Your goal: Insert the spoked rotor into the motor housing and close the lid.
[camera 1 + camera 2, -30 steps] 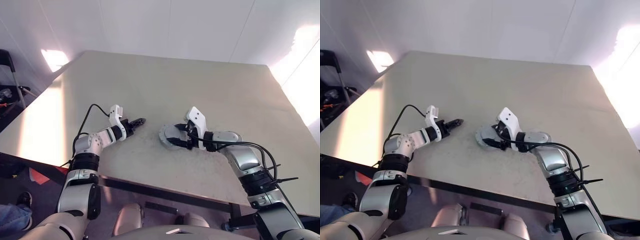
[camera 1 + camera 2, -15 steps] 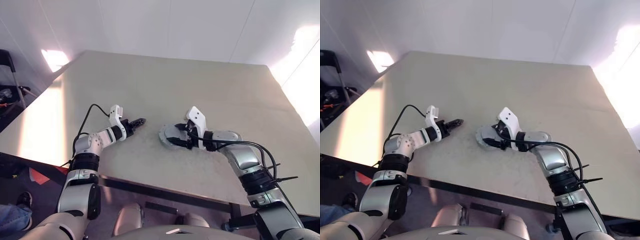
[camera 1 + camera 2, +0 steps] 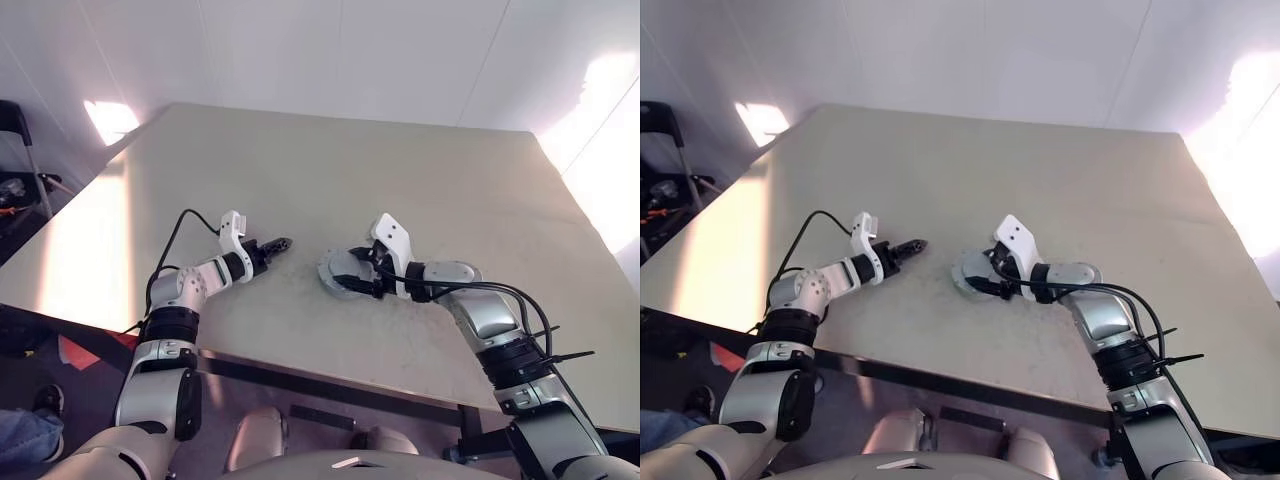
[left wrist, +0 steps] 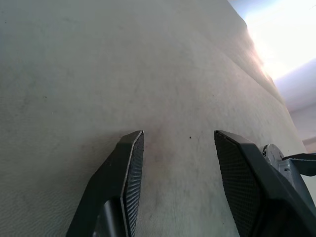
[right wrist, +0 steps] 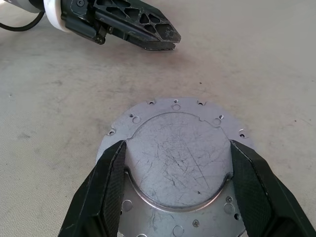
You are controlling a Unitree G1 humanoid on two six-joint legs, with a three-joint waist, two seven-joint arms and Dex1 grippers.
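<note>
Lid (image 5: 177,163) in the claw: the right gripper (image 5: 177,143) holds the silvery disc. Its two black fingers (image 5: 106,187) are spread wide, one on either side of the disc's raised, scratched centre. We see a grip here rather than open jaws, and the disc lies flat with its ring of small holes showing all round the flange.

From the head camera the lid sits near the middle of the table (image 3: 400,170), well clear of the near edge. The right arm reaches it from about four o'clock.

At nine o'clock of the lid, a little apart from it, the left gripper (image 3: 272,244) points toward the disc just above the tabletop. Its fingers are parted and there is nothing between them but bare table surface.

What has changed over the last second is, as far as we can see, nothing. Both arms stand where they stood, both sets of fingers are as wide as they were, and the disc has not shifted.

We read that as a pause at the closing step, not as progress. The lid appears to be down already, perhaps being checked or about to be pressed home.

Whether the motor housing and the spoked rotor lie beneath the disc we cannot tell, since the lid covers whatever is under it. If they do, we judge the task nearly done, with only the seating and the release left.
</note>
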